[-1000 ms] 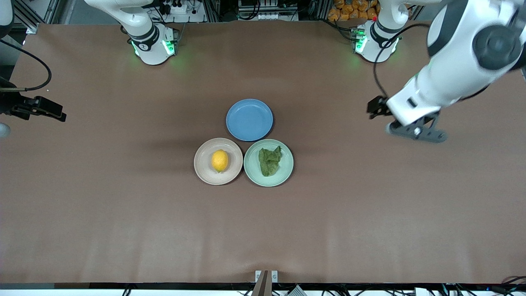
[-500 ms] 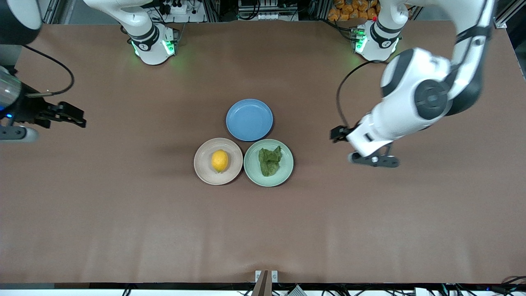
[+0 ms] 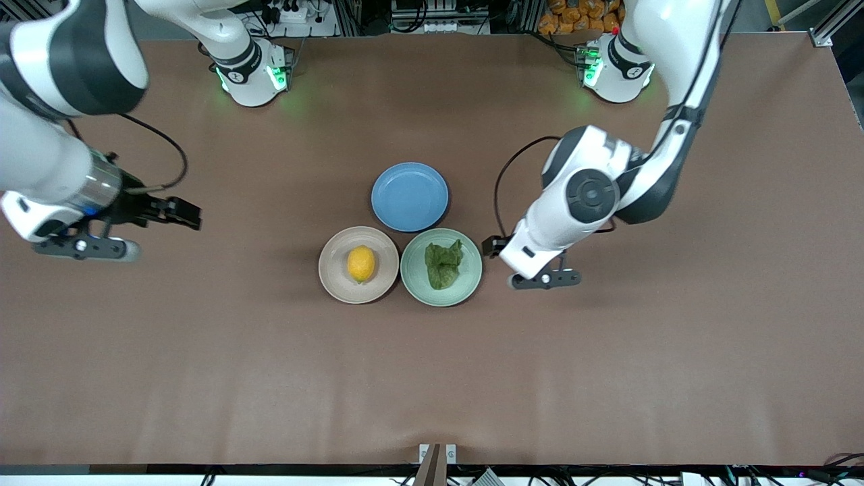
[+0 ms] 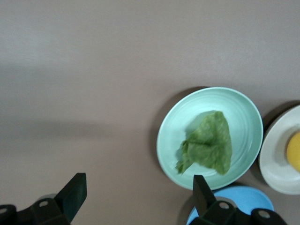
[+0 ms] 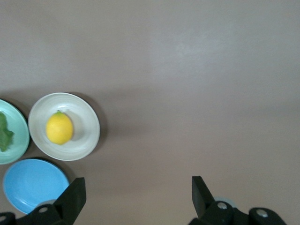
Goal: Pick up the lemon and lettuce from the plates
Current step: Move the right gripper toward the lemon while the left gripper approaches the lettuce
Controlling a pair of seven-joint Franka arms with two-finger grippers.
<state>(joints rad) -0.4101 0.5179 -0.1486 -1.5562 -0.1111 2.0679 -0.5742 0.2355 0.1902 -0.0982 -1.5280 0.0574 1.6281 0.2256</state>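
1. Worktop (image 3: 202,378): brown cover, bare along the edge nearest the front camera.
2. Beige-pink plate (image 3: 337,282) and mint plate (image 3: 466,287) sit side by side mid-worktop, rims touching or almost touching. The beige-pink one is toward the right arm's end, the mint one toward the left arm's end.
3. Lemon (image 3: 361,263) lies on the beige-pink plate, about centred. Yellow, oval, nothing touching it. Also seen in the right wrist view (image 5: 59,128) on that plate (image 5: 86,136).
4. Lettuce (image 3: 443,264) lies on the mint plate, crumpled dark green leaf, one edge reaching toward the rim farther from the front camera. Left wrist view shows it (image 4: 207,147) inside the mint plate (image 4: 243,117), untouched.
5. Left gripper (image 3: 544,279) is over bare worktop just beside the mint plate, on the left arm's end. Fingers (image 4: 72,194) spread apart, nothing between them. The plate is off to one side of the gap in the left wrist view, not under it.
6. Right gripper (image 3: 86,248) is over bare worktop well apart from the plates, toward the right arm's end. Fingers (image 5: 71,199) spread apart, nothing held.
7. Blue plate (image 3: 410,196) sits just farther from the front camera than the other two, between them, close to both rims. Nothing on it.
8. Arm bases stand along the worktop edge farthest from the front camera, green lights lit.
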